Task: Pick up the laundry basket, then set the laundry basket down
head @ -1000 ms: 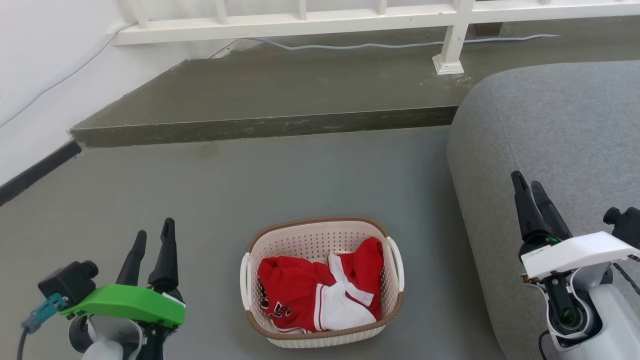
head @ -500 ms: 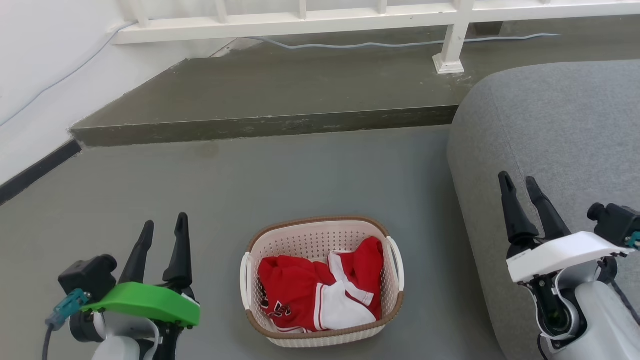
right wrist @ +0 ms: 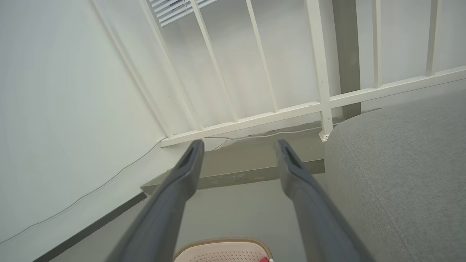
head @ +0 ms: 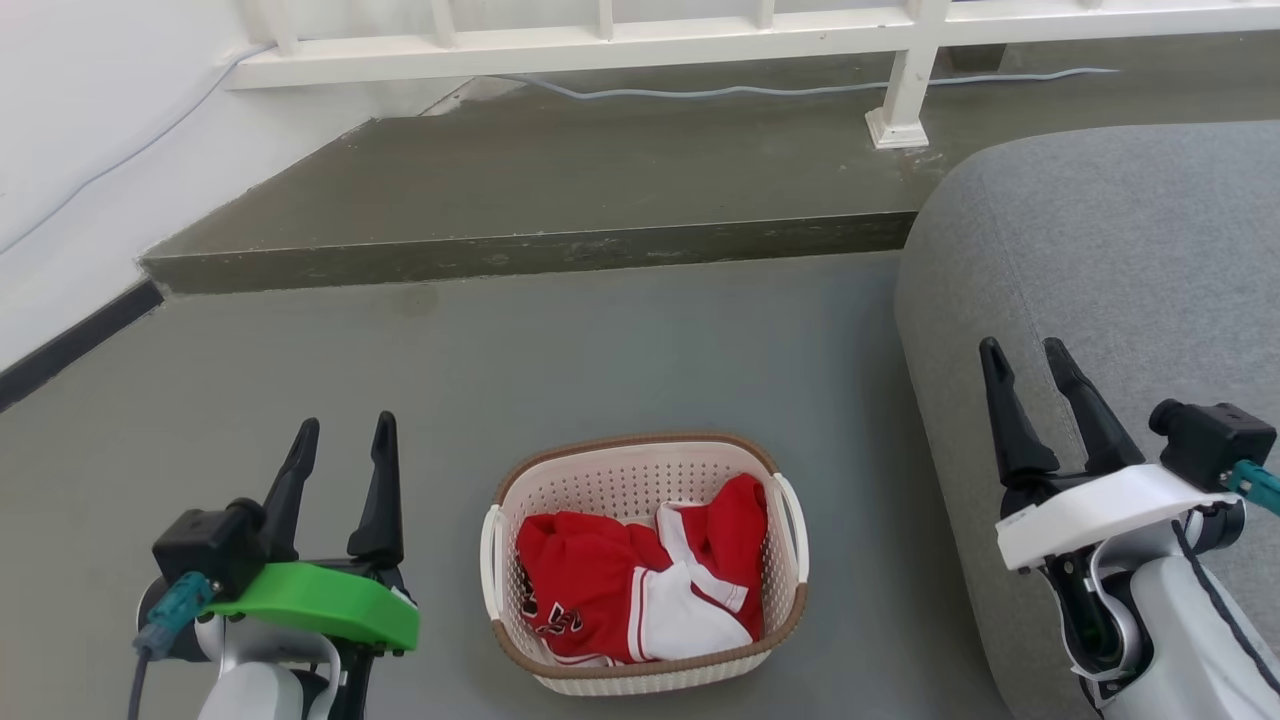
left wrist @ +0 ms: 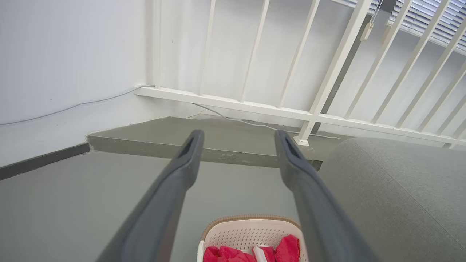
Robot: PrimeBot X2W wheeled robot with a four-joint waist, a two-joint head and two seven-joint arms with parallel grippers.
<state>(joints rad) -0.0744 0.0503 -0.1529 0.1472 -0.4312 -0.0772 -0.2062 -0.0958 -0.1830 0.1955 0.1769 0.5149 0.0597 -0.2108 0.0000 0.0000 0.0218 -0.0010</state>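
Observation:
The laundry basket [head: 600, 480] stands on the grey floor at lower centre of the head view, cream perforated plastic with a brown rim and white side handles, holding red and white clothing [head: 640, 590]. My left gripper [head: 345, 435] hovers to the basket's left, open and empty. On the other side my right gripper [head: 1022, 358] is open and empty, over the edge of the grey sofa. The basket's far rim [left wrist: 251, 218] shows low in the left wrist view between the left fingertips [left wrist: 193, 140], and as the basket [right wrist: 224, 251] at the bottom of the right wrist view.
A grey sofa [head: 1130, 260] fills the right side, close to the basket. A raised concrete step [head: 520, 250] crosses the floor ahead, with a white railing [head: 620, 45] and a cable behind it. A white wall [head: 80, 150] runs along the left.
Both grippers have moved inward toward the basket and slightly forward. The right gripper's fingers are still spread wide. The basket has not moved.

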